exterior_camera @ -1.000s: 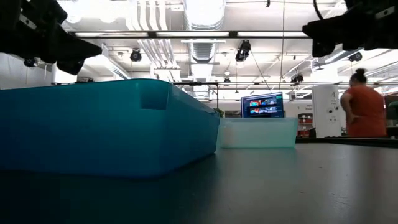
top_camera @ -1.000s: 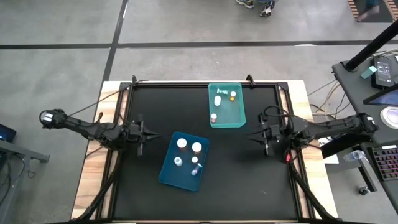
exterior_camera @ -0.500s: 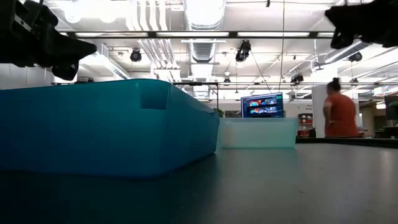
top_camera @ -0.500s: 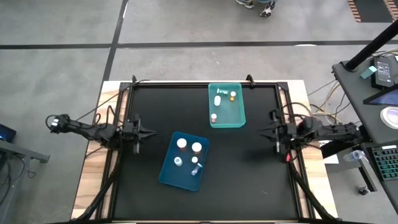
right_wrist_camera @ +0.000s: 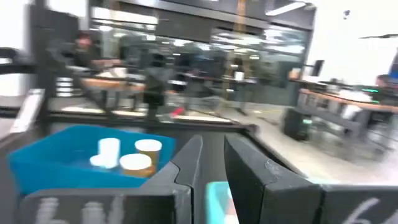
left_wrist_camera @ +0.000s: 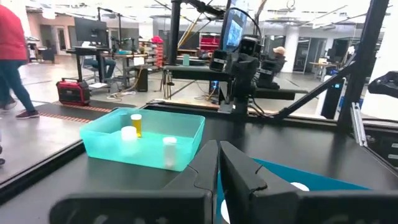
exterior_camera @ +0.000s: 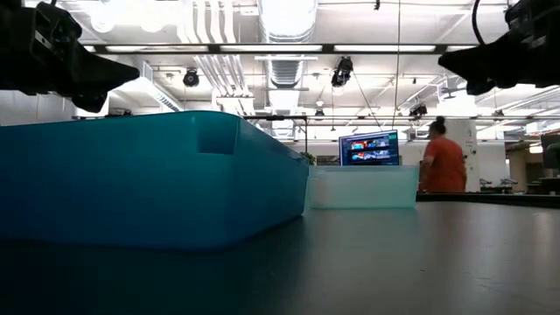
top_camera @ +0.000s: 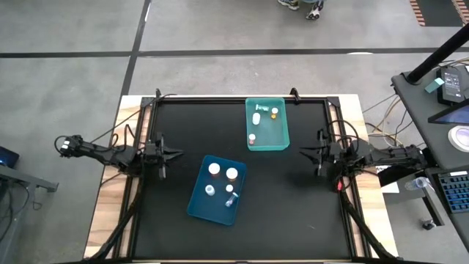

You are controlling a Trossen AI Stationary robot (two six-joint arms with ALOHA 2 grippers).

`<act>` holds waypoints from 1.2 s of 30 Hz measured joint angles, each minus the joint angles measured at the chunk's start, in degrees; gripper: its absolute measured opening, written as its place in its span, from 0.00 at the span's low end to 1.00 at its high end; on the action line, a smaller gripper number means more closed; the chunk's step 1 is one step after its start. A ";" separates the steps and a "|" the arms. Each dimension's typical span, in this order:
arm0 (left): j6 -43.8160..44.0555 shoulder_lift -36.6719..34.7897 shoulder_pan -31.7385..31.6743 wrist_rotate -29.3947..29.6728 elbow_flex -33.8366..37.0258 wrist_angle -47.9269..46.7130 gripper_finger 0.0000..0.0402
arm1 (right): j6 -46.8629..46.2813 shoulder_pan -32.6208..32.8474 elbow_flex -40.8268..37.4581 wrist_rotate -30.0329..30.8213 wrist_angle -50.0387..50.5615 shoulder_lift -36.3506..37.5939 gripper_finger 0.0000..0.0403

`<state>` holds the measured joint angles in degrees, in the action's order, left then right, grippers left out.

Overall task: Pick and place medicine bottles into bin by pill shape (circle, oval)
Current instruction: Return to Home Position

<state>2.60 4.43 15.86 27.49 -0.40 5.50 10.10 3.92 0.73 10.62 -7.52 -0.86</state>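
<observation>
Both arms sit pulled back at their own sides of the table (top_camera: 293, 213), tips pointing inward at each other.

- Left gripper (top_camera: 174, 154): fingers drawn almost together, nothing held.
- Right gripper (top_camera: 306, 152): fingers partly open with a clear gap between them, nothing held.

Key relation: both bins lie between the two grippers, and nothing sits between either gripper and its own table edge. The blue bin (top_camera: 199, 207) is nearer the left gripper, just inward and toward the front. The teal bin (top_camera: 271, 136) is nearer the right gripper, inward and toward the back. Pulling straight back to home should therefore clear both bins; the only likely risk is an arm swinging inward.

Medicine bottles (top_camera: 214, 169): none visible on the bare table, all appear to be binned.

- Blue bin: about five. Two show broad white caps, and the three smaller ones are hard to separate.
- Teal bin: about four. One is amber-bodied, and one near the back wall looks to lie on its side.
- Bins: two.
- Total is roughly nine bottles, so sorting looks finished.
</observation>
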 joint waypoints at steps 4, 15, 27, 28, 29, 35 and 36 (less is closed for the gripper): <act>0.01 0.43 0.00 -0.02 0.02 0.01 0.00 | 0.29 0.00 0.00 4.37 0.28 -0.39 0.15; -0.01 1.75 0.00 -0.13 0.07 0.00 0.00 | -1.15 0.04 -0.04 4.43 0.39 -0.39 0.15; -0.01 3.74 0.00 -0.17 0.13 0.01 0.00 | -1.13 0.04 -0.09 4.43 0.41 -0.40 0.15; -0.01 3.90 0.00 -0.17 0.13 -0.02 0.00 | -1.15 0.04 -0.09 4.45 0.41 -0.39 0.15; -0.01 4.07 0.00 -0.18 0.13 0.01 0.00 | -1.13 0.04 -0.09 4.43 0.41 -0.37 0.15; -0.01 5.10 0.00 -0.20 0.13 -0.02 0.00 | -1.13 0.04 -0.11 4.44 0.43 -0.39 0.15; -0.01 5.25 0.00 -0.20 0.15 -0.01 0.00 | -1.13 0.04 -0.11 4.43 0.43 -0.40 0.15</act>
<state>2.59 9.67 15.86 27.29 -0.25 5.49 8.97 3.97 0.62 15.05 -7.09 -1.26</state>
